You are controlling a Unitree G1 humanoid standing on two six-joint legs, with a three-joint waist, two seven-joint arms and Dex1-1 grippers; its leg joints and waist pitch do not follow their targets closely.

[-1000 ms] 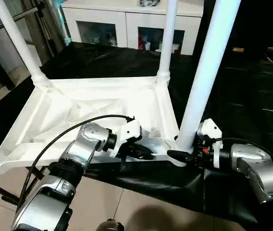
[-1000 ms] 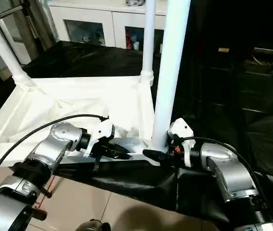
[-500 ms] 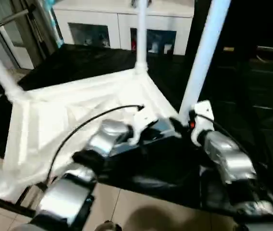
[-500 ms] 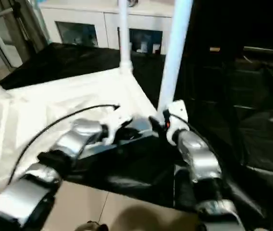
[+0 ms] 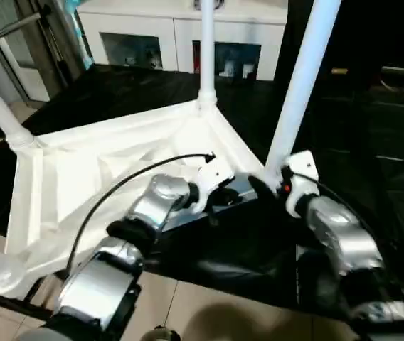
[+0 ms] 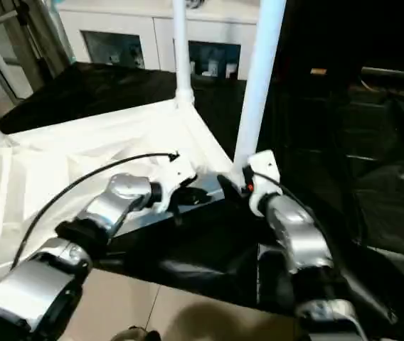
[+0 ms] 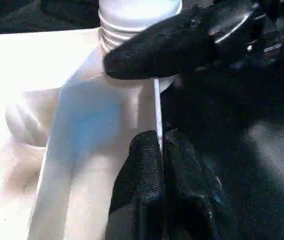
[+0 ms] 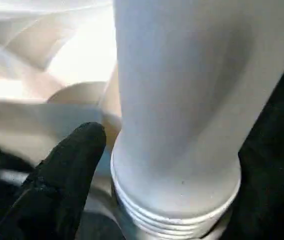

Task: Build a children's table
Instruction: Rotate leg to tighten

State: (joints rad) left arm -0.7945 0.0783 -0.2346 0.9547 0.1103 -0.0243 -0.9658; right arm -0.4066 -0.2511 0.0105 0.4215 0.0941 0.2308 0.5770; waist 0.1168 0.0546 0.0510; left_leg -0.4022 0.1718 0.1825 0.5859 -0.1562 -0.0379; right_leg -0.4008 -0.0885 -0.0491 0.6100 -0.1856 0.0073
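Your upturned white plastic children's table lies on the black-draped table at frame centre. Your left gripper is pinched on its thin side wall; your right gripper wraps the threaded base of the near white tube leg. If that leg sits crooked, twisting could cross-thread it. The socket joint is hidden behind the fingers.

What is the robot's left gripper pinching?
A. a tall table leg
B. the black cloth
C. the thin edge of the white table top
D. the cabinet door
C: in the left wrist view, the left gripper has its two black fingers closed on the thin rim of the upside-down table top, just below the corner leg.
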